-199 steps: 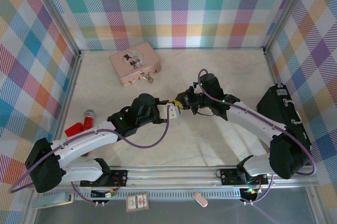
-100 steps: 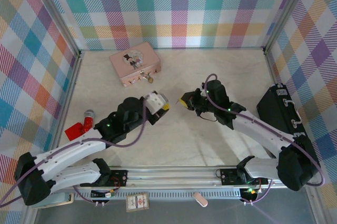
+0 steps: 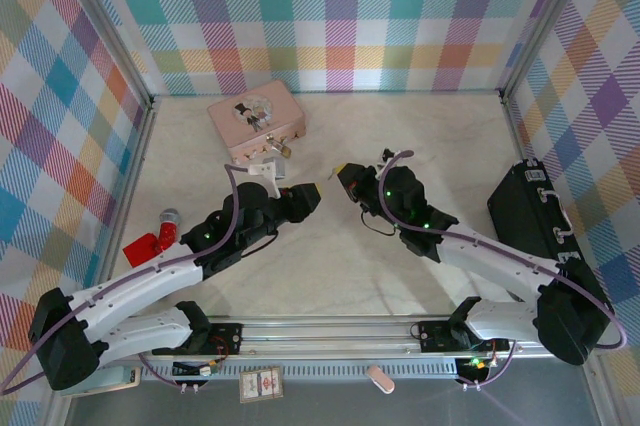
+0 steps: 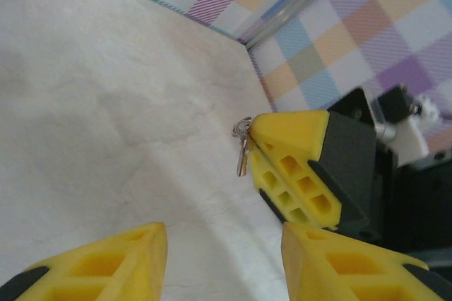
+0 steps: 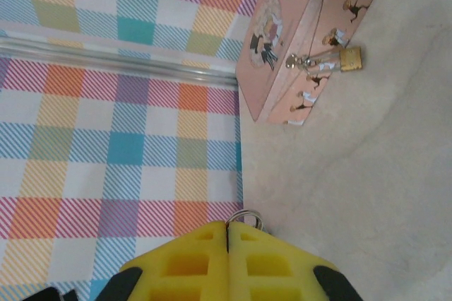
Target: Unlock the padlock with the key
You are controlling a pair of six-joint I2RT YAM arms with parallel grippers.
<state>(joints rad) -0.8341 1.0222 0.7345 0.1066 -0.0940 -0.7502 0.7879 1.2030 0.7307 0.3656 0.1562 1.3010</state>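
The padlock (image 3: 285, 151) hangs at the front of the pink box (image 3: 252, 116). The right end effector (image 3: 348, 178) is pressed together on the key (image 4: 242, 156). It is out in front of the box, with the padlock ahead of it. The left end effector (image 3: 305, 198) is spread and empty, a bit nearer the box.

One pink box (image 3: 256, 121), one padlock (image 5: 350, 58), one key (image 4: 241, 158), one black case (image 3: 530, 211).
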